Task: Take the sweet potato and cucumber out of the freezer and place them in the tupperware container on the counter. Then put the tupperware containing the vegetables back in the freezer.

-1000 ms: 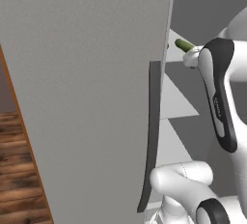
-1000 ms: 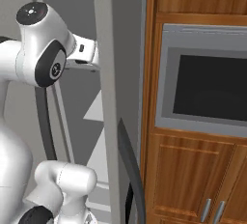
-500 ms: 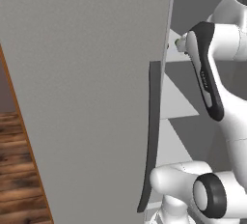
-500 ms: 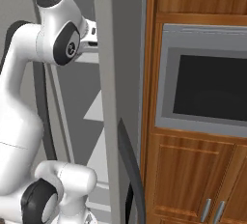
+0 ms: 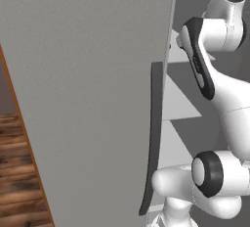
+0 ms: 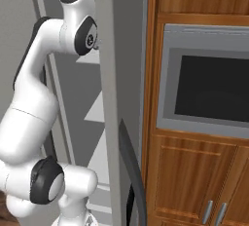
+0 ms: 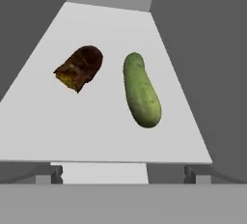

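Hand view centre: green cucumber (image 7: 141, 90) beside brown sweet potato (image 7: 79, 67) on a pale shelf (image 7: 106, 136); gripper (image 7: 123, 174) above, fingers spread wide.

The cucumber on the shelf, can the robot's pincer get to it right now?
Probably yes. In the hand view the cucumber lies flat on the pale freezer shelf with nothing over it or in front of it. The sweet potato sits apart beside it, and the pincer is open.
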